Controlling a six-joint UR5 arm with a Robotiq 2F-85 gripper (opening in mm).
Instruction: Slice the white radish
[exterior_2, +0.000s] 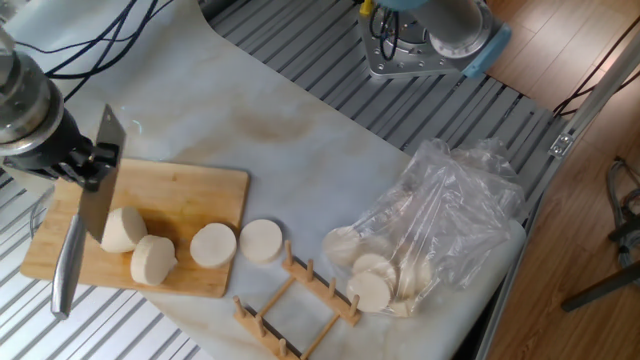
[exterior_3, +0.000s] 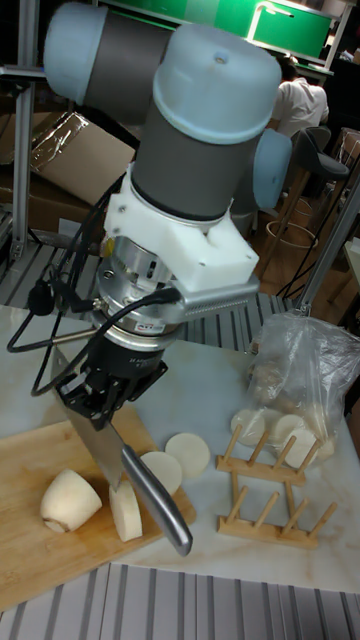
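Gripping the knife (exterior_2: 88, 215) firmly, the gripper (exterior_2: 85, 165) holds its blade clear above the white radish (exterior_2: 122, 229) on the cutting board (exterior_2: 195, 190), apparently between cuts, so the next stroke needs lining up over the remaining stub.

The cream-white radish (exterior_2: 122, 229) lies on its side, rounded end left, with one thick cut slice (exterior_2: 153, 260) just beside it.
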